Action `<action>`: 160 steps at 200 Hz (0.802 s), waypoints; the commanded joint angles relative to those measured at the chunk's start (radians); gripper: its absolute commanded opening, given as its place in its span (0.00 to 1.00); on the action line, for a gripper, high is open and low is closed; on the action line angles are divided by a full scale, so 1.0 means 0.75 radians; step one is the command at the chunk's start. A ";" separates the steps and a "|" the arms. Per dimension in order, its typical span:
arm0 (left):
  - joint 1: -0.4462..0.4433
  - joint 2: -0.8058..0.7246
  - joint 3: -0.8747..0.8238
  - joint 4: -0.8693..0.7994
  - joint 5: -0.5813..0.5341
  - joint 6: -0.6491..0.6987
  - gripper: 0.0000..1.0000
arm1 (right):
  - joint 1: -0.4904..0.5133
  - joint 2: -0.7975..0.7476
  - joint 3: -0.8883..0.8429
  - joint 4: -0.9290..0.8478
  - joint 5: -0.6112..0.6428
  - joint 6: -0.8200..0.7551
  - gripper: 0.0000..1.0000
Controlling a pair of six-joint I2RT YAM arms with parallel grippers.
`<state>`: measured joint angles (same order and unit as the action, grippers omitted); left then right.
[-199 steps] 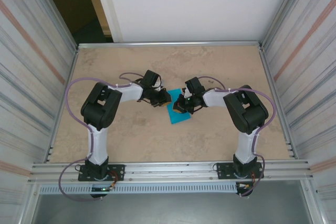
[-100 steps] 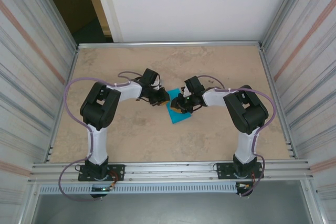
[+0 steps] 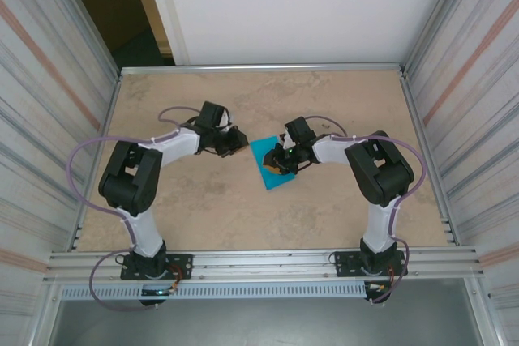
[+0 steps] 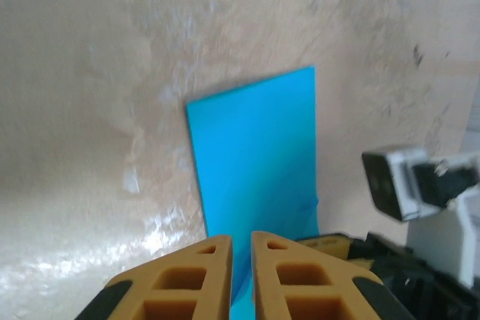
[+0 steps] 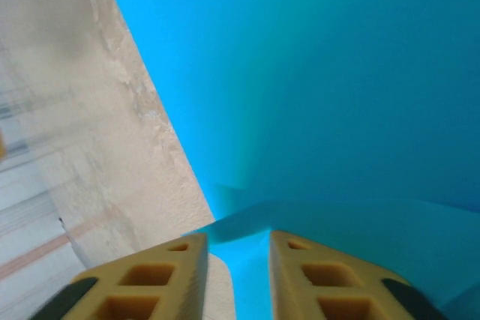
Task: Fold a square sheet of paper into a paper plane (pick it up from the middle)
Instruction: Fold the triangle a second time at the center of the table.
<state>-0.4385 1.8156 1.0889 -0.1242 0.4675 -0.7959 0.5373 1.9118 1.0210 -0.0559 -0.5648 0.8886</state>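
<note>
Top external: left gripper (image 3: 238, 142) backs off thin turquoise-blue paper sheet (image 3: 264, 151), jaws together, empty — right gripper (image 3: 280, 164), jaws slightly apart over raised flap (image 5: 322, 219), prob. creases solo.

Mottled beige table (image 3: 243, 216) between pale striped side walls (image 3: 49, 119)

Nothing legible shows in any view: the turquoise sheet of paper (image 3: 268, 169) is plain and unmarked, and the counter (image 3: 203, 208) carries no label, brand, number or sign.
</note>
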 commanded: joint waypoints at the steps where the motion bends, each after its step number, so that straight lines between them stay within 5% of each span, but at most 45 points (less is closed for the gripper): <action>1: -0.069 -0.037 -0.048 0.053 0.044 -0.038 0.12 | 0.006 0.045 0.000 -0.124 0.063 -0.007 0.18; 43: -0.179 -0.009 -0.047 0.056 0.028 -0.039 0.06 | 0.006 0.055 0.007 -0.176 0.086 -0.022 0.00; 160: -0.237 0.141 0.057 -0.083 -0.101 0.024 0.00 | 0.008 0.051 0.003 -0.172 0.085 -0.016 0.00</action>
<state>-0.6109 1.9022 1.0962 -0.1463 0.4198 -0.8078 0.5373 1.9148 1.0283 -0.1062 -0.5434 0.8818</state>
